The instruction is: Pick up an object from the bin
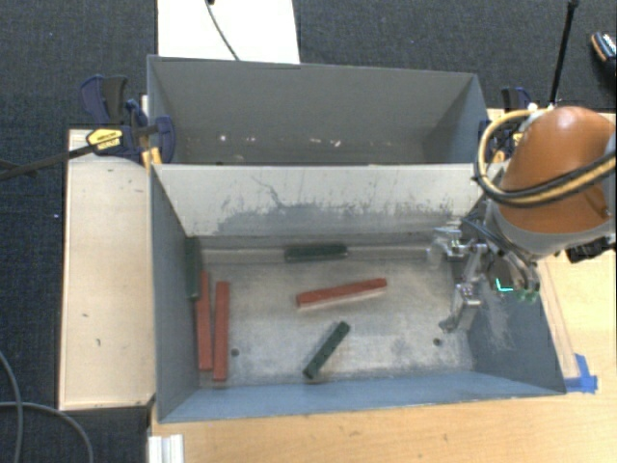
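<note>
overhead, the grey metal bin [289, 201] holds six slim bars on its floor. the gripper [461, 309], below the orange wrist cover [559, 177], hangs low at the right end of the bin, close to the right wall and over bare floor. whether it is spread or pressed together cannot be told. nearest to it is the central red bar [341, 293], pale along one edge. it lies slightly tilted near the middle of the floor, its right end apart from the gripper. the far green bar [315, 253] lies along the foot of the far wall. the near green bar [326, 349] lies aslant toward the near wall. at the left end, the outer red bar [204, 324] and the inner red bar [222, 334] lie side by side, running near to far. the left green bar [193, 273] lies against the left wall, just beyond them.
</note>
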Tool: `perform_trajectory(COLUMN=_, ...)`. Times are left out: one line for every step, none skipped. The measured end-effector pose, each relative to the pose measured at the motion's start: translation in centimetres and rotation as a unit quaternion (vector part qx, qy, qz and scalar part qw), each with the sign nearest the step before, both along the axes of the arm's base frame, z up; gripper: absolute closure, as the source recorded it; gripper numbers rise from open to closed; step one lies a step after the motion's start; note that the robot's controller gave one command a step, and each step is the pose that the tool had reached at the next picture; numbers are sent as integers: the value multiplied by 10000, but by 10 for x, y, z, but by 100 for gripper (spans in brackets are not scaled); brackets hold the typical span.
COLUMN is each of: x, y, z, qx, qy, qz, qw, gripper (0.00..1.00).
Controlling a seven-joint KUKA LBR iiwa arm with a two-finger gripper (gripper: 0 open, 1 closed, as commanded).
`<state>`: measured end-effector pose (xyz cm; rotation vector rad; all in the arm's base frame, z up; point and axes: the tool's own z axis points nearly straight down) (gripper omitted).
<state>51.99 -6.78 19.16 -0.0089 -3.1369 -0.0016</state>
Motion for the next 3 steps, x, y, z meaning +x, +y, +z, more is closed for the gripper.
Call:
perform_trajectory(x=62, y=54, z=-124, qx=7, qy=-28, qz=1365, qw=9906, gripper=0)
perform_trajectory(x=63, y=53, z=-121, qx=-2, qy=-47, qz=1363, qw=9907, gripper=100)
perform_trajectory(x=67, y=39, z=21, qx=-16, qy=-82, qz=1415, qw=9899, gripper=100)
